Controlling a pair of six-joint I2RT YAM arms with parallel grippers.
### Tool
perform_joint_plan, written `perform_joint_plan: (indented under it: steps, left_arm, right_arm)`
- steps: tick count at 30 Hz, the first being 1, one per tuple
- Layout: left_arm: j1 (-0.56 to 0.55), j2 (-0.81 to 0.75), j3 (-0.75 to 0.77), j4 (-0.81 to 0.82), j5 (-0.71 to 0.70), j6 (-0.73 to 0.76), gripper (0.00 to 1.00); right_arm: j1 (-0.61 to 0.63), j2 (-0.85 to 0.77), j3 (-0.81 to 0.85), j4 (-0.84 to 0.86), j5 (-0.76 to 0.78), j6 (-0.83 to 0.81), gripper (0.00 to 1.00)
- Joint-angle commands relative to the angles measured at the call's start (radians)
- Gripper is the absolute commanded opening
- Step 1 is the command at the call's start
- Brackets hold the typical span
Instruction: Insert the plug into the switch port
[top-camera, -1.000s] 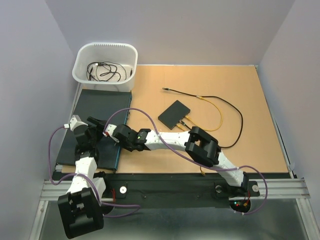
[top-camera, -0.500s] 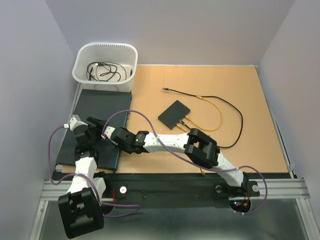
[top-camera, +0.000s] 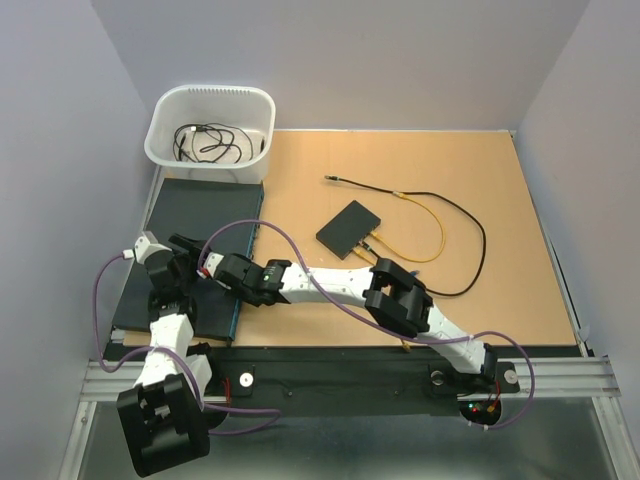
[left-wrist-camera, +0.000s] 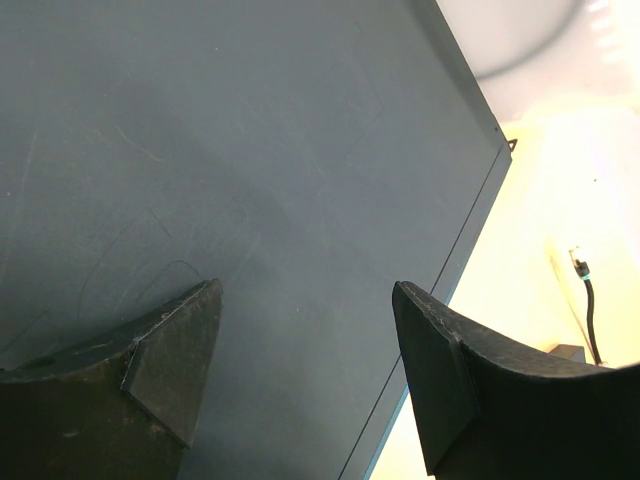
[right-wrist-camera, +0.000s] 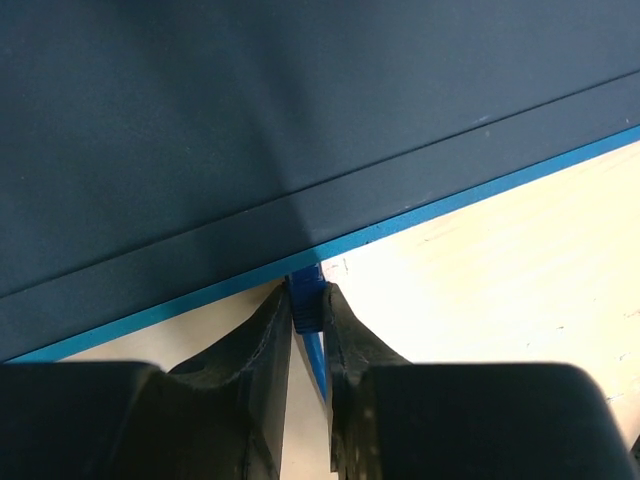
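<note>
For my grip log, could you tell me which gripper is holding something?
The right gripper, shut on a small blue piece; the left gripper stands open, empty.

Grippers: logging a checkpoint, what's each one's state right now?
Left gripper: open, empty, above the dark switch.
Right gripper: shut on a small blue piece.

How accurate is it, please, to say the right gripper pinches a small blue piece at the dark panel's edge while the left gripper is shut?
The last part is wrong: the left gripper is open, jaws apart, as the left wrist view shows. The right gripper does pinch the blue piece at the edge of the dark panel.
</note>
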Motion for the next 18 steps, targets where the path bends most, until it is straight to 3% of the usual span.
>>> perform_joint_plan:
  steps: [1, 18]
  left_arm:
    - [-0.009, -0.008, -0.009, 0.051, 0.054, 0.017, 0.80]
    - [-0.011, 0.003, -0.007, 0.058, 0.069, 0.025, 0.80]
  right_arm:
    - [0.030, 0.006, 0.064, 0.078, -0.059, -0.053, 0.01]
    - [0.044, -0.102, -0.019, 0.182, -0.231, -0.213, 0.01]
